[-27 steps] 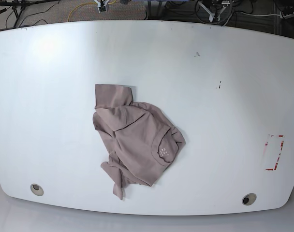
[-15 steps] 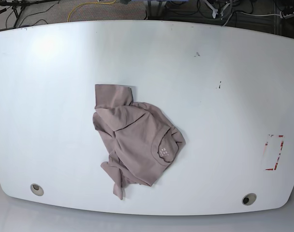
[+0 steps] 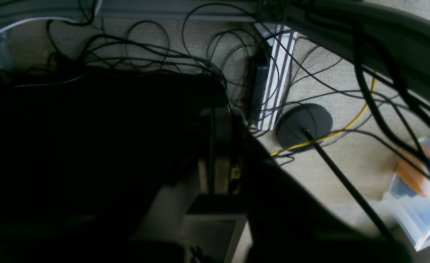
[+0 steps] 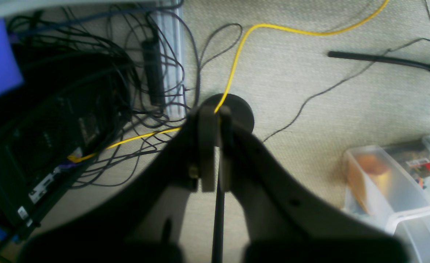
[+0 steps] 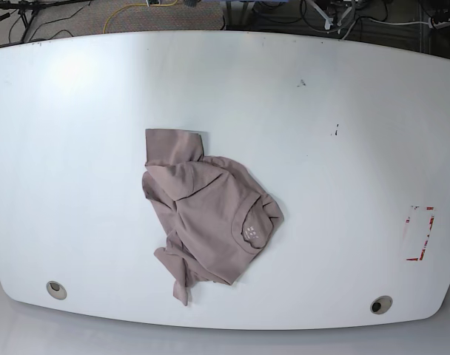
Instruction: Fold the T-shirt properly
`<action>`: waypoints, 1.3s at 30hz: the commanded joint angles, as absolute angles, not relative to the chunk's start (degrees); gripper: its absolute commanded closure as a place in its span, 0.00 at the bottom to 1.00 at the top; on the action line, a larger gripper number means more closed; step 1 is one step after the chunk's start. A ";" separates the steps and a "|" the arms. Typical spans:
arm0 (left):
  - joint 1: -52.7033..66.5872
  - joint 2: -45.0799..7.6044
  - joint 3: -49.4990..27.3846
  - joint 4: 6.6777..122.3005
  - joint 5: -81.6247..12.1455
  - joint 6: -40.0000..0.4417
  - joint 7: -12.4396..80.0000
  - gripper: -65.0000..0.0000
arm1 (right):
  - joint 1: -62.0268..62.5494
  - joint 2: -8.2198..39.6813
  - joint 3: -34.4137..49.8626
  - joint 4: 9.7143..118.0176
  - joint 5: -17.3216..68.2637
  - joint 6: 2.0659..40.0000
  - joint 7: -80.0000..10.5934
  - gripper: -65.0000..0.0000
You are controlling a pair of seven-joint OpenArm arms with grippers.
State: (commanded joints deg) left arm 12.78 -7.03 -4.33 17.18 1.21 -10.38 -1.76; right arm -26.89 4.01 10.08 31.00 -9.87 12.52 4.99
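- The white table [image 5: 343, 185] filled the base view; neither arm reached over it, and both sets of jaws were off it entirely.
- The T-shirt [image 5: 210, 214] lay crumpled in a loose heap on the table, a little left of centre toward the near edge, well apart from both grippers. Its ribbed collar [image 5: 252, 225] faced up with small white print inside the neck, and one sleeve [image 5: 173, 146] spread flat toward the far side.
- The right gripper [image 4: 211, 146] hung over carpeted floor, its jaws pressed together with nothing between them. A yellow cable [image 4: 236, 54] ran away past the fingertips, a round black stand base [image 4: 242, 113] sat just beyond them, and a clear plastic bin [image 4: 401, 175] lay off to their right.
- The left gripper [image 3: 218, 146] sat in deep shadow; its fingers appeared closed flat together and empty. A tangle of black cables [image 3: 145, 54] lay beyond the tips, and the same round black base [image 3: 304, 122] sat to their right.
- Red tape marks [image 5: 420, 233] sat near the table's right edge.
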 joint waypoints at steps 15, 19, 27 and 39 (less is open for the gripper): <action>22.01 -7.72 -4.35 33.04 1.11 -10.39 -2.77 0.99 | -37.64 3.40 9.87 48.72 -5.32 12.52 3.90 0.96; 28.81 -7.40 -4.64 44.46 1.26 -10.42 -1.84 0.99 | -44.65 2.30 10.24 60.49 0.34 13.00 3.45 0.96; 34.10 -7.21 -5.70 53.53 1.44 -10.41 -1.32 0.99 | -49.14 2.05 10.37 68.58 2.16 13.09 3.01 0.96; 42.38 -8.54 -6.15 65.54 1.33 -10.42 -0.04 0.99 | -55.51 2.02 10.70 77.98 1.13 13.04 3.32 0.97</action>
State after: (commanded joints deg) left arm 42.38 -8.54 -6.15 65.54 1.33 -10.42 -0.04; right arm -55.51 2.02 10.70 77.98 1.13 13.04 3.32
